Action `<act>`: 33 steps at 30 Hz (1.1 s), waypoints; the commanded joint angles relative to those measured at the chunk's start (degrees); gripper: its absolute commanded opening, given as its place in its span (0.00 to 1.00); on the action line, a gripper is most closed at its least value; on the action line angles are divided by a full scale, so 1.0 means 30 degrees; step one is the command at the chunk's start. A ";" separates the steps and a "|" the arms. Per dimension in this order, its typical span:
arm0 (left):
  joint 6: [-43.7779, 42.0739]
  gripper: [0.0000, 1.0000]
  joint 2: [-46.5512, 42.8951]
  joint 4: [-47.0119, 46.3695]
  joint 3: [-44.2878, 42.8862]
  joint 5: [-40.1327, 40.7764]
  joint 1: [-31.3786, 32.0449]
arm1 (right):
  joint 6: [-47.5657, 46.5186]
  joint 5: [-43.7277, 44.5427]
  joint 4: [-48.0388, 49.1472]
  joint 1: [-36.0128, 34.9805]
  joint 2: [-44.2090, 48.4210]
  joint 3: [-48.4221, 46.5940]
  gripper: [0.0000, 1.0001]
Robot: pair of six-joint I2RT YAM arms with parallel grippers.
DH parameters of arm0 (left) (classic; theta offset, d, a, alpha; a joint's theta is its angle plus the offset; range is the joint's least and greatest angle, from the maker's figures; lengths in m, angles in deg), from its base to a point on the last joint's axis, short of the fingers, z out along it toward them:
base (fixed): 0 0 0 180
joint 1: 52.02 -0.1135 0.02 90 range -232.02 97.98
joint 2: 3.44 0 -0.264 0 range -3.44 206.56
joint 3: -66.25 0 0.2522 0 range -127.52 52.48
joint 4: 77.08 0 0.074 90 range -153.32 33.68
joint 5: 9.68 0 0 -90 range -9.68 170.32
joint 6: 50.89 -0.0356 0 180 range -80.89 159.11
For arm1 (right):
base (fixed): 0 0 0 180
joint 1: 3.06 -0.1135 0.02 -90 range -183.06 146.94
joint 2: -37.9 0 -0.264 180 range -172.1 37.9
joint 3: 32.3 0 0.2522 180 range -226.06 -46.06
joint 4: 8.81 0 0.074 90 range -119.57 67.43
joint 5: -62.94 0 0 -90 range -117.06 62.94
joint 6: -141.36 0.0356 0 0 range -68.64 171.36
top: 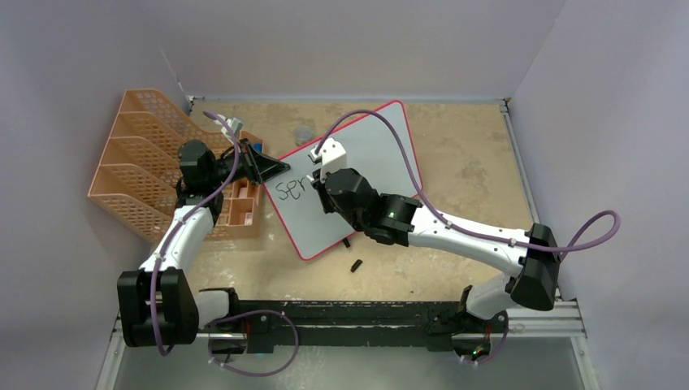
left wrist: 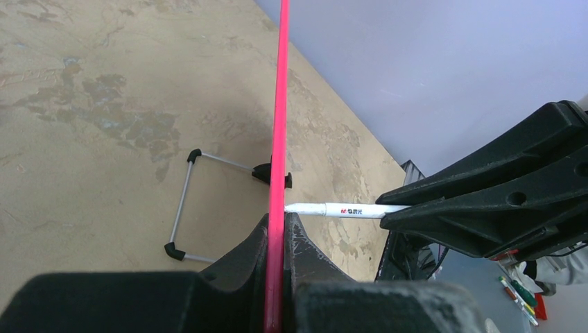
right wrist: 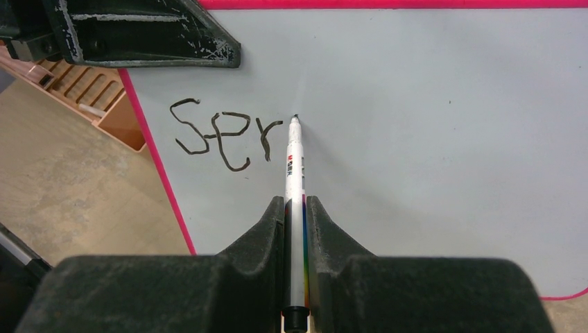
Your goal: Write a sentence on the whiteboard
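From my remote station I am seeing, nearest to the arm bases, a small black piece lying on the table, just beside the lower edge of the whiteboard. The board is being held at an angle above the middle of the table. The right gripper is clenching its fingers around a white marker, and the tip is touching the board just right of the sentence, which is reading only "Ser" so far. Further away, the left gripper is pinching the red frame at the board's left edge, with its jaws pressed tight on it. Beyond it, the orange rack is standing at the table's far left.
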 commanded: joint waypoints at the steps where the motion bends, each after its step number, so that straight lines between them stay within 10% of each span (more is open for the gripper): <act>1: -0.0525 0.00 0.0040 -0.0104 -0.0104 -0.0712 0.0318 | 0.0220 -0.0192 0.0058 0.0035 0.0033 -0.0237 0.00; 33: -0.0455 0.00 0.0154 -0.0218 -0.0086 -0.0758 0.0340 | 0.0563 0.1037 -0.1620 0.0040 0.0272 0.0292 0.00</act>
